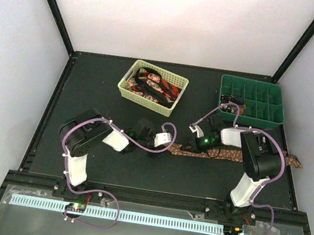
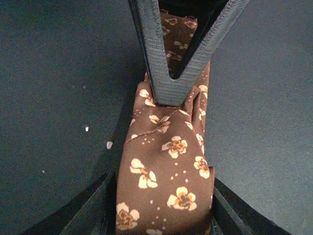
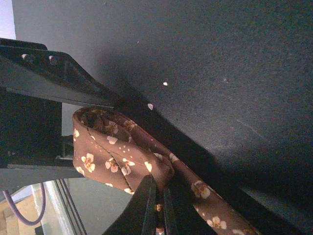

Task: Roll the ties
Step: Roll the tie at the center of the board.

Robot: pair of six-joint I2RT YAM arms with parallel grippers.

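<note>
The brown tie (image 2: 166,166) lies on the bench (image 1: 138,170), its folded end between the parted fingers of the left pincer (image 2: 164,215) — gripping or not, I cannot tell. At 12 o'clock the right pincer (image 2: 168,95) is clamped on the fold. Only the top view shows the tail trailing toward 3 o'clock — plus red-and-black ties (image 1: 155,85) in the yellow basket (image 1: 125,88) at 11 and a green tray (image 1: 279,113) at 1.

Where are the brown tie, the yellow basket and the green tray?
brown tie (image 2: 171,166), left wrist view, flowered fabric below the fold.
yellow basket (image 1: 142,100), top view, near wall.
green tray (image 1: 264,119), top view, near wall.
</note>
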